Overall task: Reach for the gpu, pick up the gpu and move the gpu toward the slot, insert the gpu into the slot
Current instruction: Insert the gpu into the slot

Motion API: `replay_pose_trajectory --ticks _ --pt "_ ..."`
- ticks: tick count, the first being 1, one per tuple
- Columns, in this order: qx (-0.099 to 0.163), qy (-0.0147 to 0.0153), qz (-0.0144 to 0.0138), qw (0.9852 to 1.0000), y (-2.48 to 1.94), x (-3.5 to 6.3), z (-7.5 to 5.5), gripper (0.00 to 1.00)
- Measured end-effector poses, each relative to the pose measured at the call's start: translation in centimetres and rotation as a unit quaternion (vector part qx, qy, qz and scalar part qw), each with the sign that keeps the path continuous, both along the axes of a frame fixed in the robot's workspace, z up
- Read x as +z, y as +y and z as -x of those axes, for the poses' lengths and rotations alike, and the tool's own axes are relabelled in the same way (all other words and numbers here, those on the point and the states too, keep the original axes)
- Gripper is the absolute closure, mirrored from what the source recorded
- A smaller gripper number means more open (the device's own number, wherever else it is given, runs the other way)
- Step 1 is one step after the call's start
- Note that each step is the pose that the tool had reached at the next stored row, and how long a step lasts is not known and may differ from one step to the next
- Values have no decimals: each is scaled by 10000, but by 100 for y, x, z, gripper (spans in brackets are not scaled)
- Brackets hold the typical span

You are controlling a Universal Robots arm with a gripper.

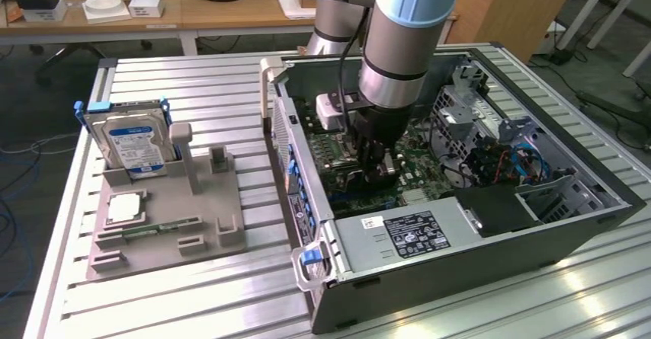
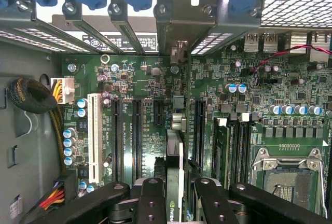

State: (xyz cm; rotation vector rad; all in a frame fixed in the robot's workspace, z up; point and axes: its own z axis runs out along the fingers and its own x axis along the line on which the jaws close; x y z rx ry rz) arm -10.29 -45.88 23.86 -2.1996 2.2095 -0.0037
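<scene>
One arm: reaches down from the top of the exterior frame into the open case (image 1: pixel 569 225) at centre right.
Pincer (image 2: pixel 179 195): at the bottom centre of the wrist frame, its black fingers (image 2: pixel 150 203) closed on the gpu.
Gpu (image 2: pixel 175 182): held edge-on between the fingers, upright, over the motherboard (image 2: pixel 290 79); its metal bracket end points to the rear slot covers (image 2: pixel 124 27) at the top of the wrist frame.
Slots: the gpu's lower edge lines up with a black slot between other black slots (image 2: pixel 137 136); a white slot (image 2: pixel 94 130) lies left of them. Whether the card is seated I cannot tell.
Bench (image 1: pixel 183 308): ribbed metal, carrying the case and a grey holder (image 1: pixel 168 225) at the exterior frame's left.
Holder: a hard drive (image 1: pixel 133 145) stands upright in it; a memory stick (image 1: pixel 163 227) stands on its long edge near its front.
</scene>
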Motion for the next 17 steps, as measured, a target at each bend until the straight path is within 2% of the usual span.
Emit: replay_pose_trajectory --ticks 4,17 --pt "-1 0 0 10000 0 -37 4 74" --pt "-2 0 -4 10000 1 -25 6 73"
